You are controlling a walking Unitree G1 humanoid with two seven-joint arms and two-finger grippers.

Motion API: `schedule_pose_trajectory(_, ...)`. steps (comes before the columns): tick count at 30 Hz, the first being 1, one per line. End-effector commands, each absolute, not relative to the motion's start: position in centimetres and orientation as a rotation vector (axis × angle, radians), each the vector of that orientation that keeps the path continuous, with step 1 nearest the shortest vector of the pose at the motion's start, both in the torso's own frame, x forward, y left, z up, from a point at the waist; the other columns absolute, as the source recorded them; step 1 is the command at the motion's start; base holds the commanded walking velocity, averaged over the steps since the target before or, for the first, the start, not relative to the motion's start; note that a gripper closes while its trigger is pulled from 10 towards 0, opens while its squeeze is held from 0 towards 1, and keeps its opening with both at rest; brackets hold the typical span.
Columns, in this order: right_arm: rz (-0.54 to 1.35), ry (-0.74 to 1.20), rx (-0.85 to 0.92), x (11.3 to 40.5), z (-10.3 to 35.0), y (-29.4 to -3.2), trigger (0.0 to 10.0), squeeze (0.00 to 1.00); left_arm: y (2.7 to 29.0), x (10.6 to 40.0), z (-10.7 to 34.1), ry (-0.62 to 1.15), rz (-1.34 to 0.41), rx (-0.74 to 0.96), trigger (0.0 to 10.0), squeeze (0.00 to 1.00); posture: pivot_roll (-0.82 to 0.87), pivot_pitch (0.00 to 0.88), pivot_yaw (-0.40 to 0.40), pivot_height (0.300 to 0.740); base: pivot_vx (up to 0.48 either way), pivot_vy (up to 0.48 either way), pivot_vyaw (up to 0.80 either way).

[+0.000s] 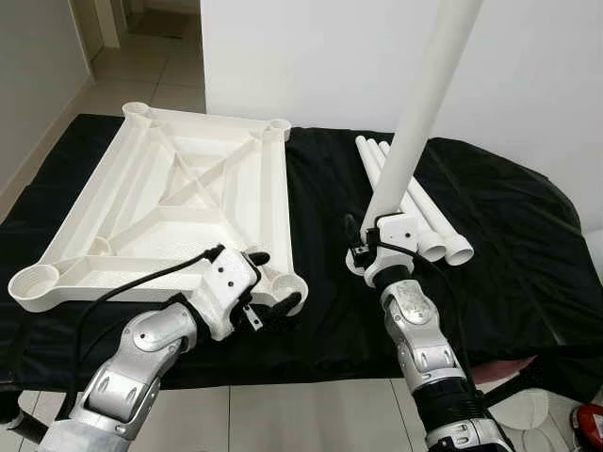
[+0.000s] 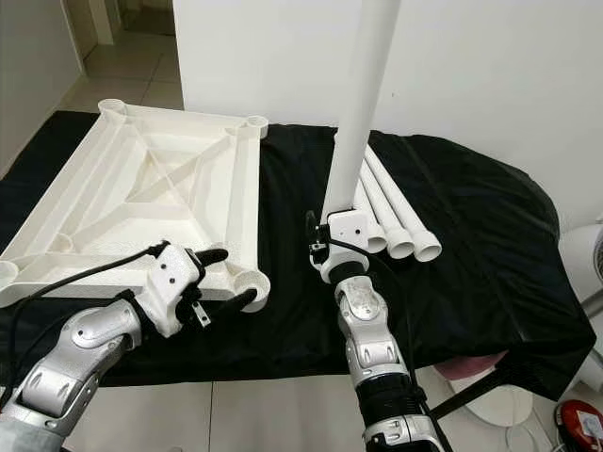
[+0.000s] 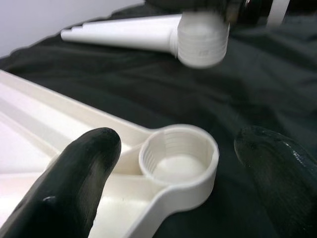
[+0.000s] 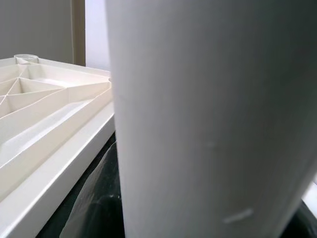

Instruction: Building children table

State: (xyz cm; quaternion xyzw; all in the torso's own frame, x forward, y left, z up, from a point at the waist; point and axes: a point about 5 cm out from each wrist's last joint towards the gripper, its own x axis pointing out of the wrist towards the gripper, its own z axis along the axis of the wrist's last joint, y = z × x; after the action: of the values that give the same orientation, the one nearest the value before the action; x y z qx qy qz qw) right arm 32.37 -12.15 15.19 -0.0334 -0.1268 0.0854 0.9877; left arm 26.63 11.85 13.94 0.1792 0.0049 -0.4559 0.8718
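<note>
Head views, tabletop: the white ribbed plastic tabletop [image 1: 174, 202] lies upside down on the black cloth [image 1: 509, 245], braces up, round leg sockets at its corners.
Head views, left gripper: the left gripper [image 1: 267, 285] sits at the near corner socket [image 1: 285, 292], one black finger on either side, jaws spread wide, gripping nothing.
Head views, right gripper: the right gripper [image 1: 363, 252] is clamped on the long white plastic table leg [image 1: 424, 104], holding it nearly upright, tilted slightly, just right of the tabletop.
Head views, spares: three more white plastic legs [image 1: 429, 221] lie side by side on the cloth behind the raised one.
Left wrist view: the threaded socket [image 3: 179, 159] sits between the two parted black fingers [image 3: 74, 168]; the raised leg's threaded end [image 3: 202, 38] hovers blurred beyond it.
Right wrist view: the gripped leg [image 4: 208, 124] looms close, with the tabletop's edge [image 4: 54, 144] beside it.
</note>
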Motion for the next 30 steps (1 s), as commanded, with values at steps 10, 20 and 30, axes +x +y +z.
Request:
schedule_pose_trajectory(10, 0.152, -0.264, -0.077, 32.2, 15.2, -12.6, 10.0, 0.00, 13.4, 28.5, 11.0, 0.288, -0.914, 0.557, 10.0, 0.00, 0.05, 0.000, -0.057, 0.740, 0.000, 0.000, 0.00)
schedule_pose_trajectory(20, 0.150, -0.264, -0.079, 32.2, 15.1, -12.6, 10.0, 0.00, 13.5, 28.6, 10.8, 0.301, -0.924, 0.590, 10.0, 0.00, 0.05, 0.000, -0.056, 0.740, 0.000, 0.000, 0.00)
schedule_pose_trajectory(30, 0.138, -0.267, -0.081, 32.3, 15.2, -12.7, 10.0, 0.00, 8.1, 27.8, 11.9, 0.258, -1.108, 0.549, 10.0, 0.00, 0.04, 0.000, -0.047, 0.740, 0.000, 0.000, 0.00)
